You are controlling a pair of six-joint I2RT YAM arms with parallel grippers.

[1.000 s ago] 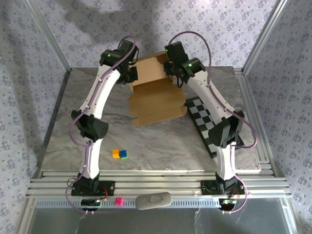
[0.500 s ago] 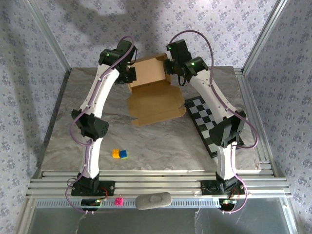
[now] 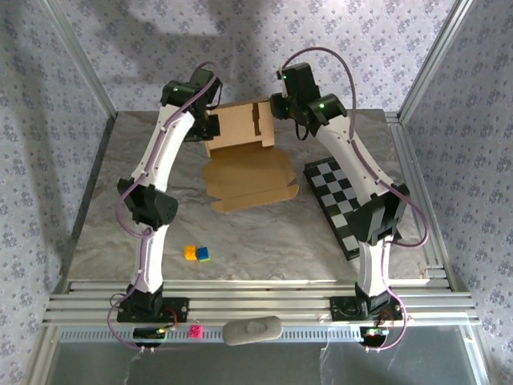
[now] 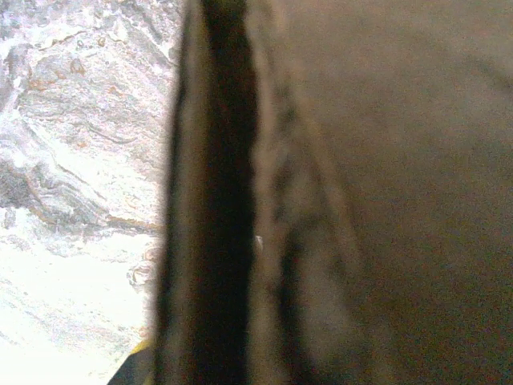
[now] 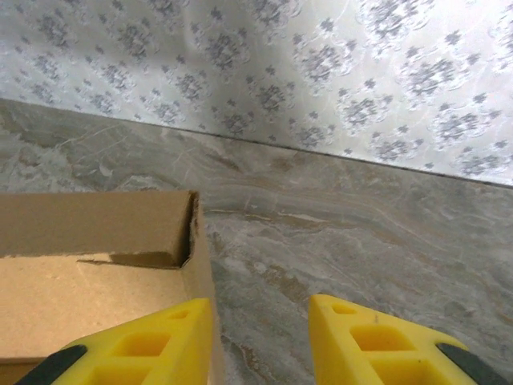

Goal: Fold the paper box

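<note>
The tan paper box [image 3: 240, 152] lies at the back middle of the marble table [image 3: 120, 208]. Its rear part stands up as walls and its lid flap [image 3: 250, 183] lies flat toward me. My left gripper [image 3: 210, 127] is shut on the box's left wall. In the left wrist view that blurred cardboard [image 4: 385, 160] sits right against the lens. My right gripper [image 3: 276, 107] hovers by the box's right rear corner [image 5: 180, 241]. It is open [image 5: 260, 341], with bare table between its yellow fingers [image 5: 160, 341], and the left finger is close beside the right wall.
A black-and-white checkerboard [image 3: 345, 196] lies on the right of the table, just past the lid flap. Two small blocks, yellow [image 3: 190, 253] and blue-green [image 3: 203, 254], sit front left. Patterned walls [image 5: 321, 72] close in behind the box.
The right gripper has opened, come off the box's right wall and moved back. The box has shifted a little left and turned, with its rear part standing straighter.
</note>
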